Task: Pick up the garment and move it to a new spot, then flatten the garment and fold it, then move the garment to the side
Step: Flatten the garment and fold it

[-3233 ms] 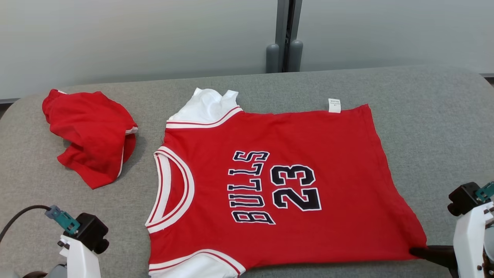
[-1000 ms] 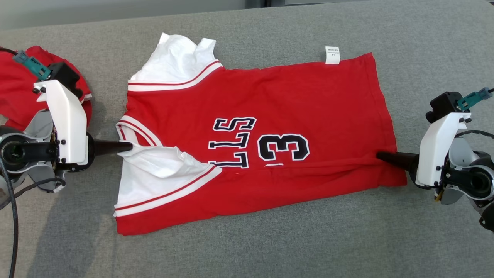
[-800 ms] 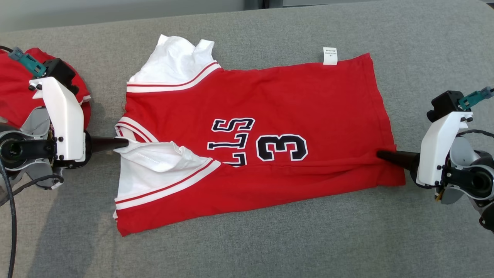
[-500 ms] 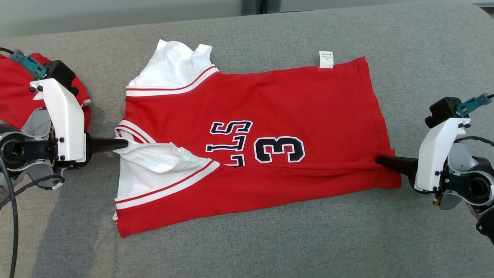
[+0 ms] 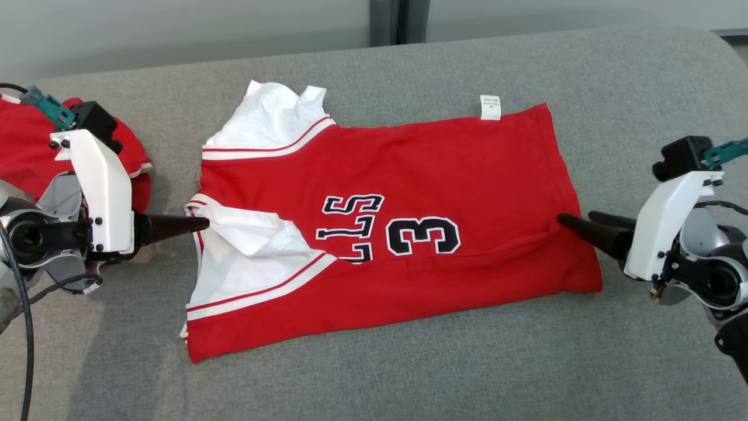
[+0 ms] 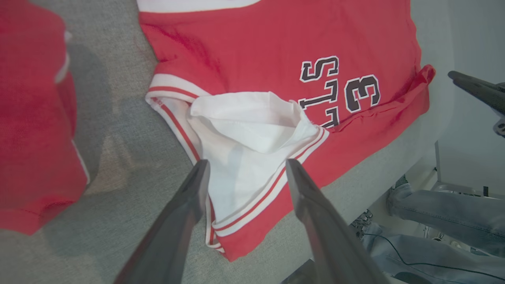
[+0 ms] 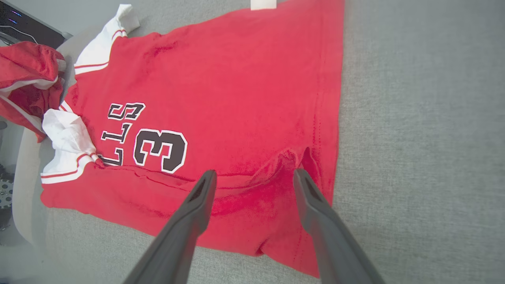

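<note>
Garment, red jersey, laid lengthwise across middle of grey table; near long edge doubled up over front, hiding lower half of lettering. Soft, limp knit, matte, creasing readily. Table cover a coarse grey weave, probably grippy enough to keep cloth from sliding.

Second red garment, crumpled, at far left of table, apart from jersey, behind left arm.

Left pincer at collar end, right pincer at hem end. Both with jaws spread wide and gripping nothing; tips at fold edge, contact with cloth not clear.

Step in hand, by judgement: release at end of first lengthwise fold. To do well: draw both pincers outward, level and low, along line of fold, lest tips snag loose knit and pull flap open. Then press flap flat before any further fold.

White sleeve, red-striped trim, bunched and puckered on folded flap beside left pincer; to be smoothed, otherwise a lump under next layer. Other white sleeve rumpled at far edge.

Small ridge of cloth raised near hem just ahead of right pincer; best stroked down toward hem.

White label, small rectangle, projecting from far edge.
</note>
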Motion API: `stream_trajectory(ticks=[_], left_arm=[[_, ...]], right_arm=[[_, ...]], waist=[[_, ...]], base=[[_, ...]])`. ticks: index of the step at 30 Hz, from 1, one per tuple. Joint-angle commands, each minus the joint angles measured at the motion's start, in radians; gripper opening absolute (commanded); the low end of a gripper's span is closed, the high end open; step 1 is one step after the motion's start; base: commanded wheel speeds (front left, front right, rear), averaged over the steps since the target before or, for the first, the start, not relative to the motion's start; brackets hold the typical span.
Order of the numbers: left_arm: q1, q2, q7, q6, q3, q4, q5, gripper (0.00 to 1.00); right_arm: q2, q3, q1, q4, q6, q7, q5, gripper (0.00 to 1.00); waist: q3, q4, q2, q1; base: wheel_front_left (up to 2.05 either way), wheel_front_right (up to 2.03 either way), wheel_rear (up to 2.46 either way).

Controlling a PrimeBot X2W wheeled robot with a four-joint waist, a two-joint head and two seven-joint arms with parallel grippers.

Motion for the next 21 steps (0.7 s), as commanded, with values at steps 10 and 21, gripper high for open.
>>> stream_trajectory(ticks=[10, 21], left_arm=[[0.089, 0.044, -0.255, -0.026, 0.013, -0.074, 0.133, 1.0], [0.294, 0.097, -0.715, 0.074, 0.067, -0.184, 0.259, 1.0]], right_arm=[[0.018, -0.087, 0.083, -0.027, 0.0, -0.223, -0.095, 1.0], [0.044, -0.182, 0.224, -0.015, 0.0, -0.481, -0.238, 1.0]], waist=[[-0.084, 0.012, 0.0, 0.0], [-0.155, 0.034, 0.0, 0.0]], base=[[0.0, 0.0, 0.0], [0.0, 0.0, 0.0]])
